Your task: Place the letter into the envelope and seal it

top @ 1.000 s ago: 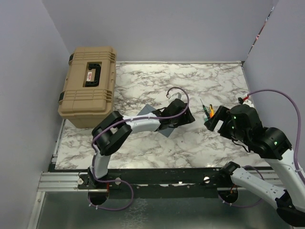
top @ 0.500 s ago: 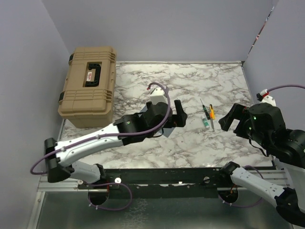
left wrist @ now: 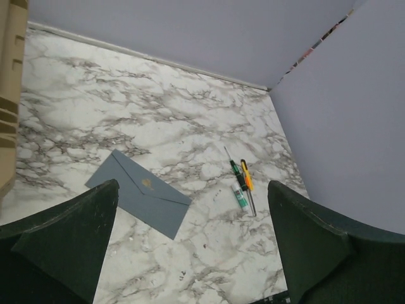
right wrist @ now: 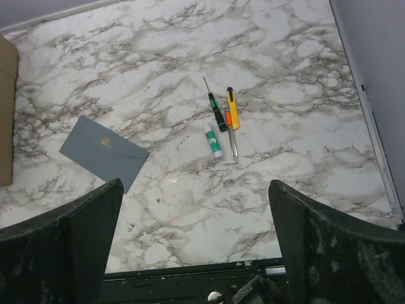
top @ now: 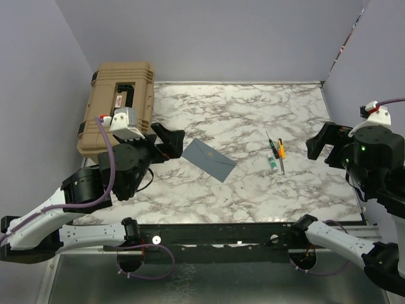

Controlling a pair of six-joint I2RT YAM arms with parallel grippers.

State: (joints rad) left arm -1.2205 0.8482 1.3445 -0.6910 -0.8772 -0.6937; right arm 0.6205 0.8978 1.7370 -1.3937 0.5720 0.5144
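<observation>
I am holding the left gripper (top: 166,142) and right gripper (top: 329,144) above the desk (top: 253,107), both spread wide and empty; the envelope (top: 209,159) is lying flat between them.

I count one envelope (top: 209,159), one tan case (top: 118,114) to its left, and to its right one green-handled screwdriver (top: 273,147), one small glue stick (top: 271,163) and orange-handled pieces (top: 281,151) too close together to number.
</observation>
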